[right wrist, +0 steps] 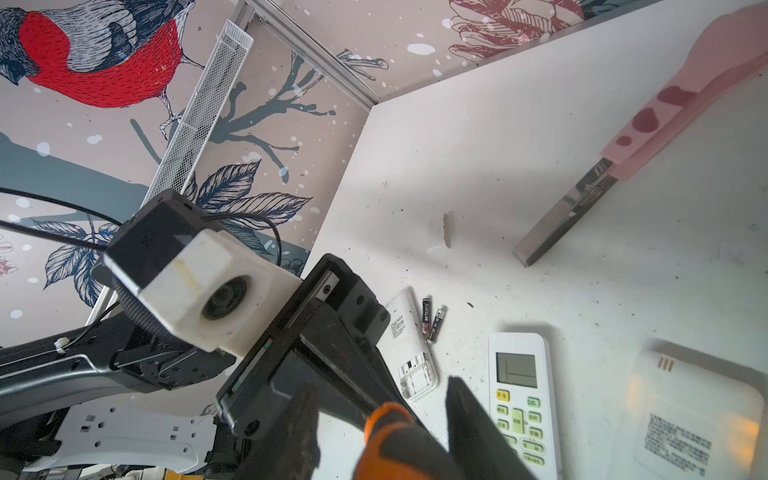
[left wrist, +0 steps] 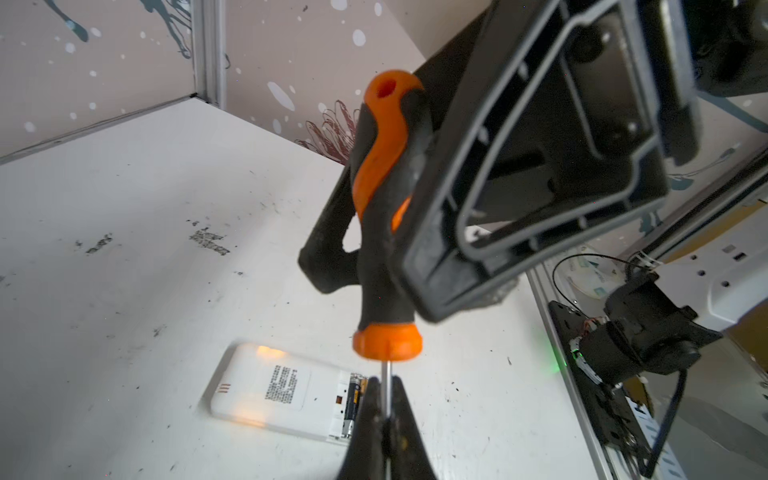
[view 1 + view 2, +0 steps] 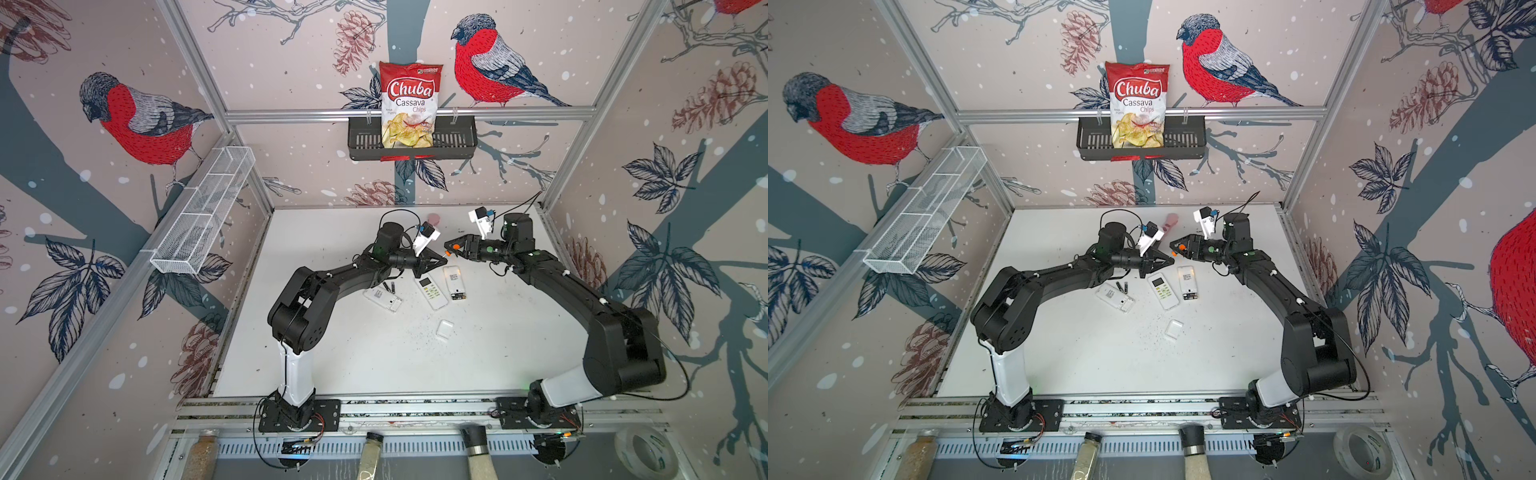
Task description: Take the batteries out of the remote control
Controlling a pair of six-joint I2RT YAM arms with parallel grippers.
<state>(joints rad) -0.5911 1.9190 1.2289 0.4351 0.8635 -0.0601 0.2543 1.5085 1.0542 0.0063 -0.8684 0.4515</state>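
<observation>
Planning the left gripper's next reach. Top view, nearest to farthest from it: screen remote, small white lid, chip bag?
1. Screen remote, mid-table, beside the left gripper.
2. Small white lid, farther toward the front.
3. Chip bag, in the basket at the back.

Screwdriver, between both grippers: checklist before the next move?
1. Left gripper shut on screwdriver shaft: ok.
2. Right gripper open: ok, jaws apart around the handle.
3. Right gripper clear of the handle: not ok.
4. Screwdriver tip: cannot tell, hidden inside the left grip.
5. Remote compartment open, batteries exposed: ok.
</observation>
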